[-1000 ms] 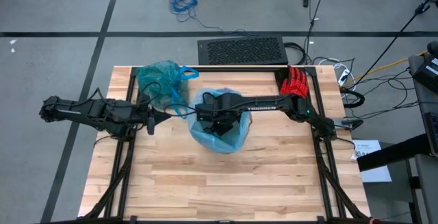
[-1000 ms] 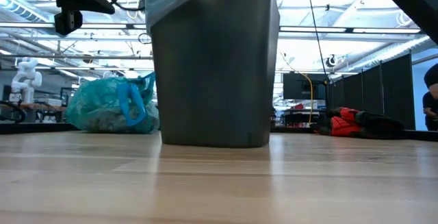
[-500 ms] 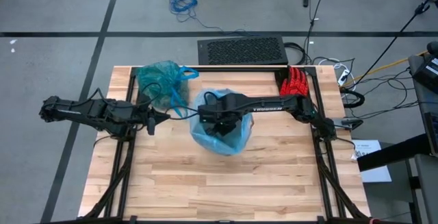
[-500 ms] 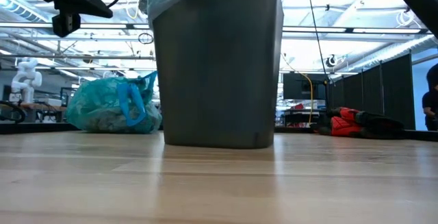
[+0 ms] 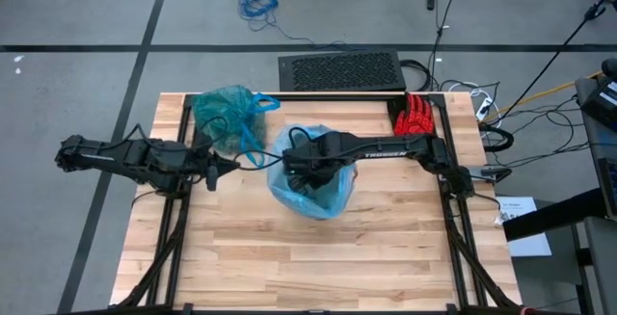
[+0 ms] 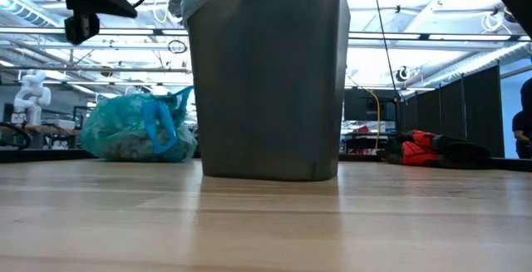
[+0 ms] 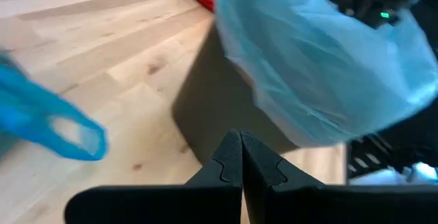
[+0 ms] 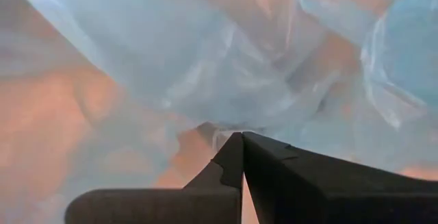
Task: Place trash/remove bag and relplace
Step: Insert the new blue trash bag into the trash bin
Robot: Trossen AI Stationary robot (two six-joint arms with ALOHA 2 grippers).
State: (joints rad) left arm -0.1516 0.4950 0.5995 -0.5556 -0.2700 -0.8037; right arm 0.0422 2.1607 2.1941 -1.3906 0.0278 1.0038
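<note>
Inside sky-blue liner, closed right end effector.

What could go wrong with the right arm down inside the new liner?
The right gripper, shut, is deep in the pale blue liner; its fingers could snag or tear the thin film. Pulling out might drag the liner off the bin. The bin could also tip or slide toward the left gripper close beside it.

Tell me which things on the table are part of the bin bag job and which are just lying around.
Job: teal-green bag, filled, set aside; sky-blue bag lining the bin; right gripper shut inside it.
Lying about: red glove; left gripper, waiting.
</note>
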